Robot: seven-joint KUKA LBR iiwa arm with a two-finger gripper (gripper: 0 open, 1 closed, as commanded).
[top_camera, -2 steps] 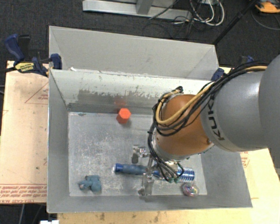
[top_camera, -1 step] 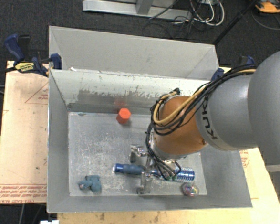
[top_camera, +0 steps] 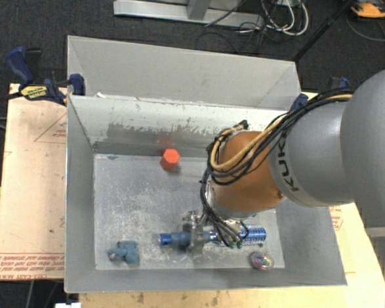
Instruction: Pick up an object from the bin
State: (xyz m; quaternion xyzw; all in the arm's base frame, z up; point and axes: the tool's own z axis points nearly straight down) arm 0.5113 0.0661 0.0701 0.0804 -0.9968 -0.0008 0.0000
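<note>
While the gripper [top_camera: 195, 234] is sitting low over the near middle of the bin [top_camera: 79, 175], its metal tip is lying right beside a small dark-blue piece [top_camera: 171, 239]. The piece is resting on the floor at the gripper's left, touching it or very nearly so. Whether the gripper is open or closed cannot be told, nor whether it has hold of the blue piece, because the orange cover [top_camera: 243, 177] on the wrist is hanging over it. The grey arm [top_camera: 351, 148] is reaching in from the right and covering that side of the bin.

Just right of the gripper a ribbed blue cylinder [top_camera: 256, 235] is lying on its side, and near that, towards the front wall, a round pinkish thing [top_camera: 261, 260] is sitting. A grey-blue lump [top_camera: 125, 252] is lying well apart in the front left corner. An orange block [top_camera: 170, 158] is standing far off against the back wall.
</note>
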